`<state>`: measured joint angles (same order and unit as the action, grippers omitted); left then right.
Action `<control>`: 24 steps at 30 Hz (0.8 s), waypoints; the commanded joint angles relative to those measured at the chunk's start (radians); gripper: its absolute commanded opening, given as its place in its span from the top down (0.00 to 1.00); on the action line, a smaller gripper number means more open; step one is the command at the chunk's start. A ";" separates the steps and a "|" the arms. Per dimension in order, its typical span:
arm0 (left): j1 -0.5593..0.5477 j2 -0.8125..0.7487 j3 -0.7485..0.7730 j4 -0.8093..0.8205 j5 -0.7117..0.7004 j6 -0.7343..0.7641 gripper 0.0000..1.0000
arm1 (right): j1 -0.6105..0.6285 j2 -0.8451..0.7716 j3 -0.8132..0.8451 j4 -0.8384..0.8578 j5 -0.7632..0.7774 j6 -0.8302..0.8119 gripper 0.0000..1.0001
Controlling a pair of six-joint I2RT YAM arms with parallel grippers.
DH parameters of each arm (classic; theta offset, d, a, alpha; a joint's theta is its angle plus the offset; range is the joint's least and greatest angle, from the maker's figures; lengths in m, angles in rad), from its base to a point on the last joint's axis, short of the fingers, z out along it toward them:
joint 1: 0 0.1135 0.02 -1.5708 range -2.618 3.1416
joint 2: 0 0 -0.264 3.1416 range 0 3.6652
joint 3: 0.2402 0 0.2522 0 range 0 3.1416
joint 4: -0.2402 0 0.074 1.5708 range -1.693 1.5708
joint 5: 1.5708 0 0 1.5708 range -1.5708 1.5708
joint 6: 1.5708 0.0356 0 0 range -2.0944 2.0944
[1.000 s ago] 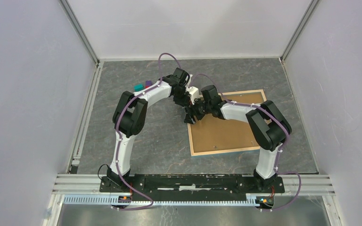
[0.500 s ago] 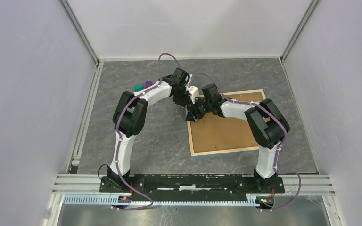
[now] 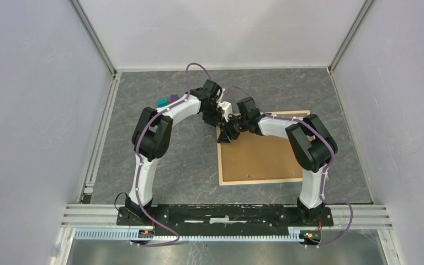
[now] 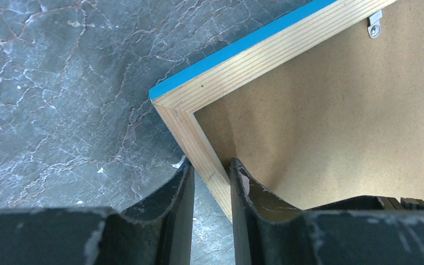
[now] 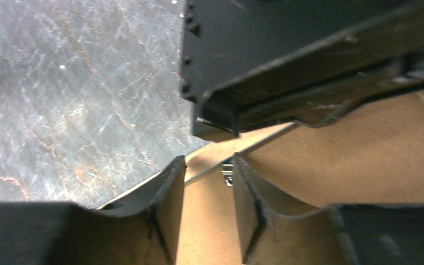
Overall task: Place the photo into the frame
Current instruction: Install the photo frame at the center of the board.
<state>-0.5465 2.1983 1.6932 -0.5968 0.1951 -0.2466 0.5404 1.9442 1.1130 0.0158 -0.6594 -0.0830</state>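
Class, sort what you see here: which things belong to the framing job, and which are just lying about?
Job in hand: frame, brown backing board, left gripper, right gripper. The photo is not in view.
Lying about: small teal object, small purple object.

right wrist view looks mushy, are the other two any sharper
right wrist view: yes, soft throughout, the left arm a dark smear across the top; left wrist view: crisp, wood grain on the frame readable, shadow on the backing board; top view: even light, no glare

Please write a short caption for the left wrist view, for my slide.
Left pincer clamps the frame's wood rail near its corner, back side up.
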 commanded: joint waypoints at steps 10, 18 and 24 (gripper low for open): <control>-0.013 0.002 0.080 -0.045 -0.017 -0.077 0.83 | 0.032 -0.305 0.094 -0.354 0.483 0.046 0.18; -0.017 -0.230 0.005 -0.049 -0.053 -0.140 0.34 | 0.033 -0.676 -0.202 -0.517 0.888 0.081 0.12; -0.075 -0.464 -0.146 -0.075 -0.085 -0.346 0.18 | 0.031 -0.861 -0.349 -0.615 1.113 0.187 0.10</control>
<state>-0.5720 1.9198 1.6283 -0.6552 0.1452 -0.4046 0.5724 1.1576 0.8196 -0.4858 0.2173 0.0235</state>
